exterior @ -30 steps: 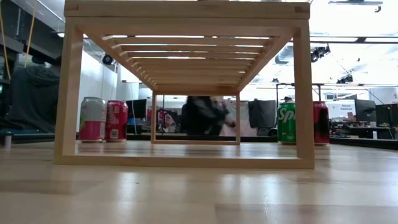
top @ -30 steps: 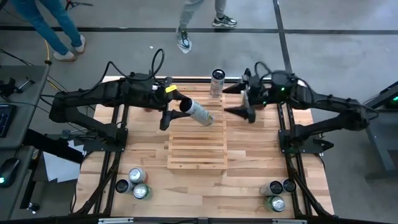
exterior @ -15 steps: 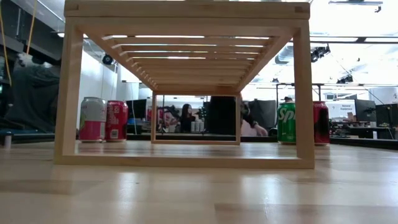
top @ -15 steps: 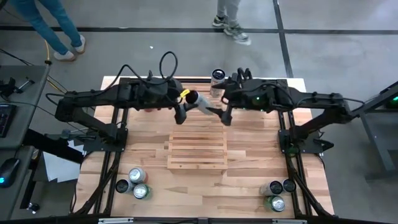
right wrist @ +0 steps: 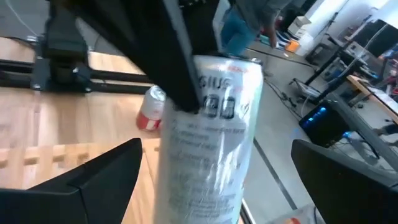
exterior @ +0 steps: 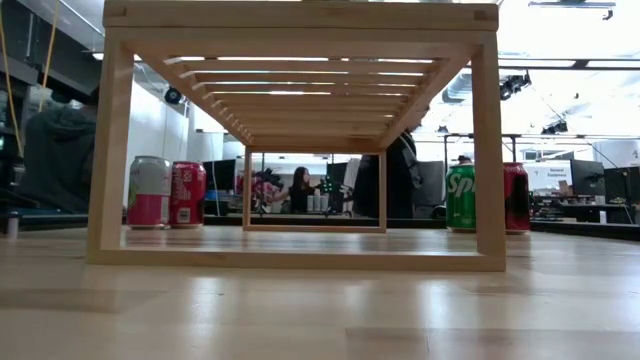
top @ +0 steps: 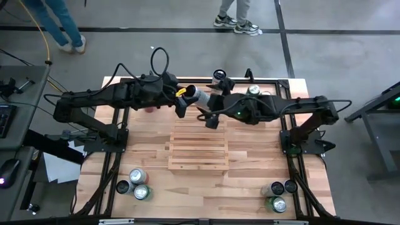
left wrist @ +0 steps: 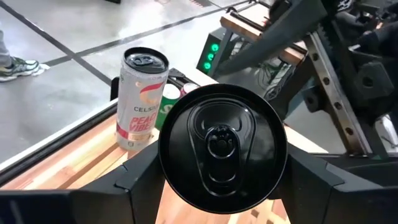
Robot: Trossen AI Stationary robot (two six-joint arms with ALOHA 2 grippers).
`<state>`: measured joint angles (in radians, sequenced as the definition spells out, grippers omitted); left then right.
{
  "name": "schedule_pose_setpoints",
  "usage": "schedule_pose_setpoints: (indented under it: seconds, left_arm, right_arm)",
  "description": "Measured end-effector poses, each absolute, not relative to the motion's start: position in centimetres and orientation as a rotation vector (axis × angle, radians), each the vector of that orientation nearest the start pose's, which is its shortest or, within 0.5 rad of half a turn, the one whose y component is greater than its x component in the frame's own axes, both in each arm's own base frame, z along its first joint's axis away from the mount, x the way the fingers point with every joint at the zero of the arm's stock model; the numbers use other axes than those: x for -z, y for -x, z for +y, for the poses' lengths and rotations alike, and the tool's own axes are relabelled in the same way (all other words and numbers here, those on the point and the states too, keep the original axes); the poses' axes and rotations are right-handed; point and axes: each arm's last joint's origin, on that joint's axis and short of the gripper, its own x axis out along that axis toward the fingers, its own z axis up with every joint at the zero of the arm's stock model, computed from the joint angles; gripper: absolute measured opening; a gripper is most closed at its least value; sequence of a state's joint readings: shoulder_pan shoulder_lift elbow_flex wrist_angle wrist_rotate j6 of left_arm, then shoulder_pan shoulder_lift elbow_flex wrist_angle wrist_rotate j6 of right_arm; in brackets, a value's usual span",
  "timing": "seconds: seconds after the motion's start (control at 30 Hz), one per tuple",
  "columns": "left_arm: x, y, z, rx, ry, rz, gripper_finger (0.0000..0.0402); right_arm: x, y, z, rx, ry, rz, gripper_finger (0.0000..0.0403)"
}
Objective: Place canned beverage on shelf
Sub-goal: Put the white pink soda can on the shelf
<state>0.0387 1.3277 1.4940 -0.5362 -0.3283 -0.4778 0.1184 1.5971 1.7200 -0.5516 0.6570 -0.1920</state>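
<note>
High view: can (top: 197,98) sits in the left gripper (top: 182,102), held off the table over the far end of the shelf (top: 197,145), lying tilted with its end toward the right arm. Left jaws clamped on the can's sides; left wrist view confirms it, dark can end (left wrist: 222,150) filling the gap between my fingers (left wrist: 118,186).

Right gripper (top: 209,114) is just beside the can, jaws spread wide, gripping nothing. Right wrist view has the can body (right wrist: 208,143) centred between the fingers (right wrist: 81,180). Looks to me like a handover.

How I'd do it: centre the right jaws on the can's mid-body, clear of the left fingers, close firmly, and only then let the left release. Then turn it upright before lowering, because a tilted can on slats will roll or catch in a gap.

Containers: shelf top has one can upright at its far right corner in the high view, nothing under it in the low view. Loose cans: a few upright (top: 218,75) toward the far edge, clusters at near left (top: 135,183) and near right (top: 277,194). Contents unknown; tops look sealed.
</note>
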Motion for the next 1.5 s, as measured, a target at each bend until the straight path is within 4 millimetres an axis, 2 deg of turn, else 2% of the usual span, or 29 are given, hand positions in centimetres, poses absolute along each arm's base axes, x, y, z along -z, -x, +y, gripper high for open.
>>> schedule_pose_setpoints:
  seconds: [0.17, 0.63, 0.8, 1.17, 1.33, 1.5]
  left_arm:
    - [-42.6, -27.7, 2.0, -0.438, 0.415, 0.269, 0.0238]
    - [-42.7, -27.7, 2.0, -0.435, 0.415, 0.250, 0.0239]
    - [-42.7, -27.7, 2.0, -0.439, 0.401, 0.252, 0.0239]
    - [-42.8, -27.7, 2.1, -0.462, 0.393, 0.247, 0.0239]
    - [-42.8, -27.7, 2.1, -0.457, 0.368, 0.249, 0.0244]
    - [-42.9, -27.6, 2.0, -0.424, 0.325, 0.257, 0.0274]
  right_arm:
    - [-41.6, -35.3, 2.2, 0.486, 0.339, 0.458, 0.0399]
    - [-41.6, -35.8, 1.1, 0.500, 0.265, 0.423, 0.0393]
    - [-41.3, -36.2, 1.2, 0.482, 0.266, 0.421, 0.0356]
    - [-41.4, -36.4, 1.1, 0.496, 0.265, 0.406, 0.0241]
    - [-41.4, -36.4, 1.1, 0.509, 0.271, 0.405, 0.0234]
    - [-41.4, -36.4, 1.1, 0.527, 0.295, 0.408, 0.0235]
